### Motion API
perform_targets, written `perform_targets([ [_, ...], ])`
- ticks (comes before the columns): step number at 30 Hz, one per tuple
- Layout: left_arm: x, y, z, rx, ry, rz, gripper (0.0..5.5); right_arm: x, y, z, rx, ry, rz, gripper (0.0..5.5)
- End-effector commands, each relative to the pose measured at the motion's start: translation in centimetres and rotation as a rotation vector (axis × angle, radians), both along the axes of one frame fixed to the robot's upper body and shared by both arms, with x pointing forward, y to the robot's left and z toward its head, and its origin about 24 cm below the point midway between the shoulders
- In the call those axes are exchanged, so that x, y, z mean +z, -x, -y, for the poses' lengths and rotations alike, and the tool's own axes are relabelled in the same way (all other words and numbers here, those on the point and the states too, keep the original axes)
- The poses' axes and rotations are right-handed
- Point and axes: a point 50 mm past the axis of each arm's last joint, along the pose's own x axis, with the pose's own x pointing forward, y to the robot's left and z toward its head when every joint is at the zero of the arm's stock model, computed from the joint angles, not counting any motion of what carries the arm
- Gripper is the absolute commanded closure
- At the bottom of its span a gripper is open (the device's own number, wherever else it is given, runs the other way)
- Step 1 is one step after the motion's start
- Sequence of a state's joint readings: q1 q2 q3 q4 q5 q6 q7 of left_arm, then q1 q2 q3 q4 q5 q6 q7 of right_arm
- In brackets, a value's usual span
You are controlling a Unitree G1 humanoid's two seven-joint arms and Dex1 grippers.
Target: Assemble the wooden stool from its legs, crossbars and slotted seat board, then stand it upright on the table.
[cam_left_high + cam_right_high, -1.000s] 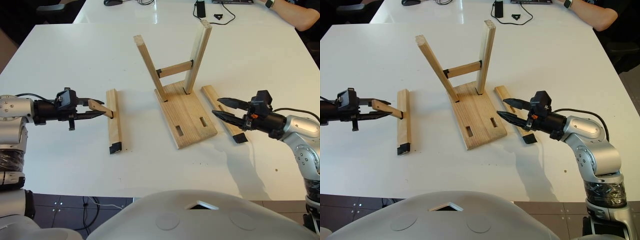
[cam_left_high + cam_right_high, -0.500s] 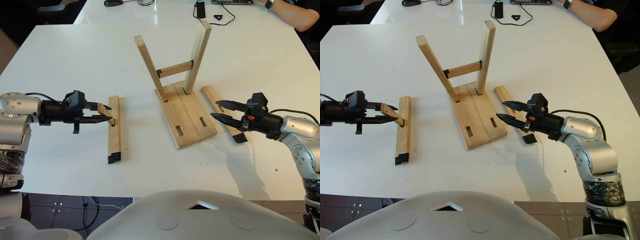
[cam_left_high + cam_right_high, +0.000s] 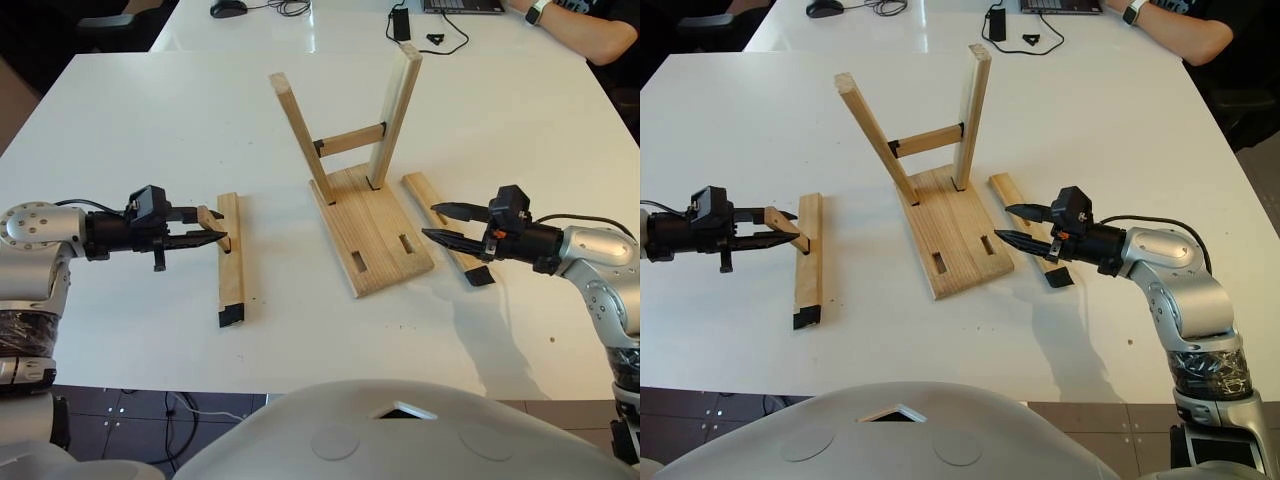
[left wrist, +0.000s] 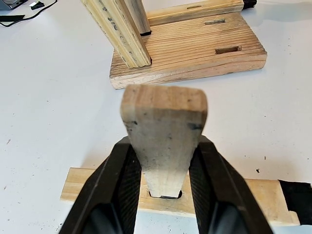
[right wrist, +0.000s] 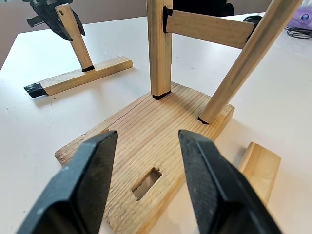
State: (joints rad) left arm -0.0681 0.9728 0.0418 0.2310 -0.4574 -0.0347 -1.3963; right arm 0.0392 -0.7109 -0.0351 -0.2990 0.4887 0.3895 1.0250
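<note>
Over the loose leg [image 3: 232,262], left gripper [image 3: 212,227] clamps crossbar [image 4: 164,131].

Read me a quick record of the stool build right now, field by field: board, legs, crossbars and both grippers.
seat board: flat on table, two near slots empty
standing legs: two in the board's far slots, joined by fitted crossbar
left gripper: shut on held crossbar, its end in left loose leg's slot
right gripper: open, pointed at the board, beside right loose leg lying flat
</note>
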Motion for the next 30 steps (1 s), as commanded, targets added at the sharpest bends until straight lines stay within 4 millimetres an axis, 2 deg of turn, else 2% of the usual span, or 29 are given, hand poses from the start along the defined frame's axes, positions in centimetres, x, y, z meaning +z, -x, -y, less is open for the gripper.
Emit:
perform_targets([
  [1,-5.7,3.5,-0.7,0.064,-0.057,-0.285,4.22,0.2,-0.3,0.2,0.013,0.029,0.018,3.2],
  [7,-6.9,3.9,-0.9,0.111,-0.071,-0.289,4.22,0.1,-0.5,0.3,0.018,0.039,0.019,3.2],
  [10,-7.5,3.4,-0.5,0.178,-0.072,-0.224,4.22,0.1,-0.6,0.4,0.024,0.047,0.021,3.2],
  [11,-7.6,3.2,-0.4,0.196,-0.072,-0.203,3.85,0.2,-0.7,0.4,0.026,0.051,0.022,3.2],
  [20,-7.9,2.3,0.2,0.294,-0.024,-0.15,2.36,0.3,-1.0,0.4,0.036,0.065,0.034,3.2],
  [22,-7.1,1.9,0.6,0.298,0.032,-0.137,1.98,0.3,-1.1,0.5,0.036,0.066,0.036,3.2],
  [27,-2.7,0.4,2.5,0.252,0.196,-0.047,1.98,0.4,-1.2,0.6,0.03,0.066,0.048,3.2],
  [30,-0.3,0.2,3.4,0.213,0.242,0.003,1.98,0.3,-1.1,0.6,0.023,0.062,0.051,3.2],
])
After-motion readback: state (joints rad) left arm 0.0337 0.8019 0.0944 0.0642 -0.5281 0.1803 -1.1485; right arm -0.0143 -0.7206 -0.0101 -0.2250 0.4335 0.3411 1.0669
